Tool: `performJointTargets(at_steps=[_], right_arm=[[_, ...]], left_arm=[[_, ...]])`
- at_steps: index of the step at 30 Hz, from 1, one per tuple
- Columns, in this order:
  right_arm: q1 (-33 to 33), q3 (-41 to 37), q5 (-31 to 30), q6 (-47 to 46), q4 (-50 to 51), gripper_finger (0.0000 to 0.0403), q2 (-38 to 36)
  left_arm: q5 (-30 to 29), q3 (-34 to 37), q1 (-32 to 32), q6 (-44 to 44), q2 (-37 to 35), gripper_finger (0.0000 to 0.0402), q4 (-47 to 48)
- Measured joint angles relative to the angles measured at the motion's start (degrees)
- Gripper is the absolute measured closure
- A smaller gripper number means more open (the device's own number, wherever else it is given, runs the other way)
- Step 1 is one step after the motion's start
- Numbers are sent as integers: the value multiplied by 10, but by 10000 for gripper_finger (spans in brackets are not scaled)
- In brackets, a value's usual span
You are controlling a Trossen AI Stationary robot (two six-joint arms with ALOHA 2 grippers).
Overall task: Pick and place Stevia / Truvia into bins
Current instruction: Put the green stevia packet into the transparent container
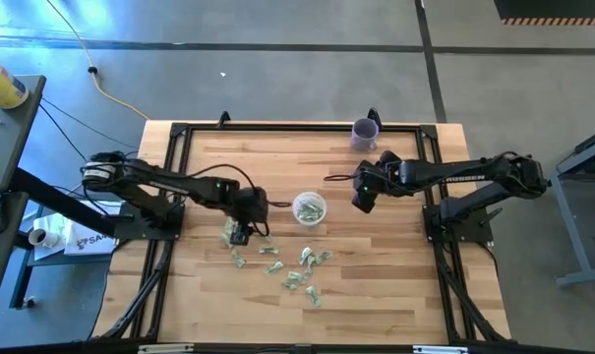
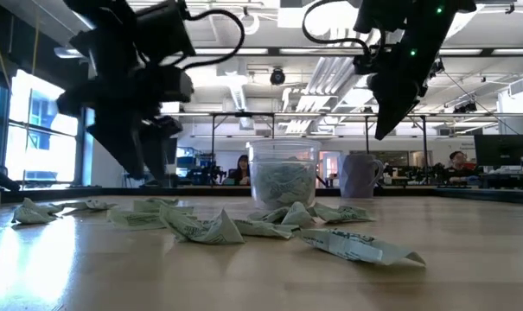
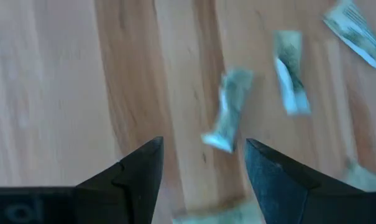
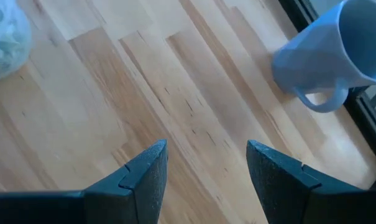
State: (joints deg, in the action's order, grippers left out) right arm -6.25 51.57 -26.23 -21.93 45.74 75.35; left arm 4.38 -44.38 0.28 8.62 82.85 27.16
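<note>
Several crinkled pale green and white Stevia packets [image 1: 295, 267] lie loose on the wooden table, in front of the clear plastic cup [image 1: 309, 208] that holds more of them [image 2: 283, 180]. My left gripper [image 1: 240, 234] hangs open at the left end of the scattered packets, pointing steeply down. In its wrist view, one packet [image 3: 228, 112] lies on the wood just beyond the gap between its fingers [image 3: 203, 146]. My right gripper [image 1: 361, 202] stands open in the air to the right of the cup, with only bare wood between its fingers [image 4: 206, 149].
A purple cup [image 1: 365, 132] stands at the table's far edge, right of centre, and shows in the right wrist view [image 4: 330, 56]. A black frame [image 1: 179, 133] runs around the tabletop. Bare wood lies on the near side of the packets and along the right side.
</note>
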Motion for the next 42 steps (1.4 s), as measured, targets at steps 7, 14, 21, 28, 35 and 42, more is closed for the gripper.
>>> performJointTargets(at_steps=[7,14,21,28,35,42], right_arm=[[-21,0,14,31,7,194,0],[-36,0,17,44,10,194,0],[-36,0,13,45,18,194,0],[-34,0,-6,57,19,194,-10],[-35,0,-35,39,45,195,-77],[-34,1,-44,-11,90,194,-113]], left_arm=[[55,0,-4,13,59,148,-58],[47,-1,-7,22,99,200,-71],[19,-4,-6,35,107,309,-70],[-62,-60,2,73,105,376,12],[-136,-189,89,177,100,359,96],[-16,-297,136,211,111,376,40]])
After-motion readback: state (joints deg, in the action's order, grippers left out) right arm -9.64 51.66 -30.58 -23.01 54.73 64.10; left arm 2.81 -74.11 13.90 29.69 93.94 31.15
